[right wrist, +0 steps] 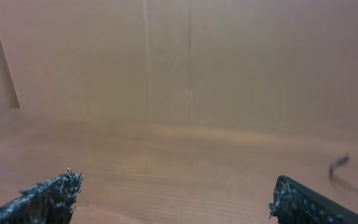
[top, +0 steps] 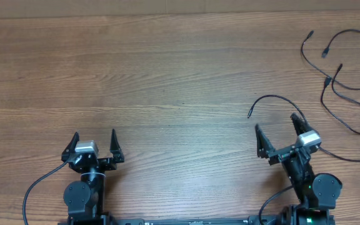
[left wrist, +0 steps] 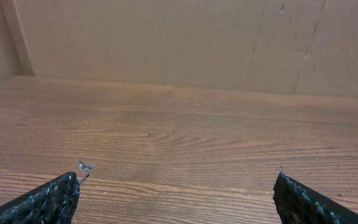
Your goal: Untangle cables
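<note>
Overhead view: the cables point(top: 327, 80) lie bunched at the upper right of the frame, looping across one another and running off the right edge. One strand, the near cable point(top: 270, 96), arcs out of the bunch toward the centre. Its free end rests on the table point(top: 167, 75) just left of the right gripper point(top: 275, 121).

You see both arms at the bottom edge. The left gripper point(top: 94, 134) sits at lower left, well apart from every cord. Both claws are spread wide and hold nothing, likely so that either can close on a thin cord without first opening.

Left wrist view: the left gripper point(left wrist: 178, 180) shows only its two fingertips at the bottom corners, with bare wood between them. No cord lies in reach on this side.

Right wrist view: the right gripper point(right wrist: 176, 182) is likewise spread, with nothing between the tips. A dark cable end point(right wrist: 339, 163) shows blurred at the right edge, outside the jaws.

Judged from this layout, untangling has not begun. The right arm is the natural one to start with, since the bunch lies on its side. The near cable offers you the easiest first pick. Thin cords lying flat call for a low, accurate pinch, and pulling one strand may drag the others along.
</note>
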Controlling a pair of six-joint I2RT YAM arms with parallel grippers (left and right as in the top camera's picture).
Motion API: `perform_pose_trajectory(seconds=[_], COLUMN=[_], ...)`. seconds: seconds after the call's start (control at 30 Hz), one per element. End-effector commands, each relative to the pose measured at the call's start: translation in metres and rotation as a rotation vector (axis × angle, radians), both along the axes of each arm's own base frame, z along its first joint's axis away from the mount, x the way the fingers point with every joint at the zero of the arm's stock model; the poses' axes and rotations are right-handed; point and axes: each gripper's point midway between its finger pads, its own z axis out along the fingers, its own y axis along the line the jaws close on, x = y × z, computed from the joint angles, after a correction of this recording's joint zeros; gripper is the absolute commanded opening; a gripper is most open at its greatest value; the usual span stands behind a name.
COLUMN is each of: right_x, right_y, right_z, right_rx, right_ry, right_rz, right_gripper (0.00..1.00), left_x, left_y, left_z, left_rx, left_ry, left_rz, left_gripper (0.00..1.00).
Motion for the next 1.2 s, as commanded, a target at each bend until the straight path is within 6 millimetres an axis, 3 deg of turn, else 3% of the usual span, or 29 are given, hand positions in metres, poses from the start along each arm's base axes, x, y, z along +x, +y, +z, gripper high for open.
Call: perform_pose_trajectory(seconds=[0.0, 0.23, 0.6, 0.83, 1.0, 1.17], right_x=[-0.003, -0.008, -0.008, -0.006, -0.007, -0.007], right_y=[-0.004, -0.01, -0.013, -0.022, -0.019, -0.02], right_z=[-0.002, -0.021, -0.019, -0.02, -0.02, -0.02], right_rx=[0.0, 0.004, -0.004, -0.073, -0.204, -0.214], right_ry=[-0.006, 0.067, 0.057, 0.04, 0.007, 0.005], right_rz=[-0.027, -0.065, -0.084, -0.14, -0.126, -0.13], right_gripper=[1.0, 1.0, 1.0, 1.0, 1.0, 1.0], left_x=[0.0, 0.0, 0.0, 0.0, 0.0, 0.0], left_y=[-0.001, -0.001, -0.001, -0.001, -0.001, -0.001], left_z=[0.0, 0.0, 0.0, 0.0, 0.0, 0.0], left_rx=[0.005, 0.005, 0.005, 0.005, 0.005, 0.005], left_ry=[-0.003, -0.003, -0.003, -0.003, -0.003, -0.003], left_rz=[-0.002, -0.002, -0.002, -0.002, -0.002, -0.002], left_gripper=[1.0, 1.0, 1.0, 0.99, 1.0, 1.0])
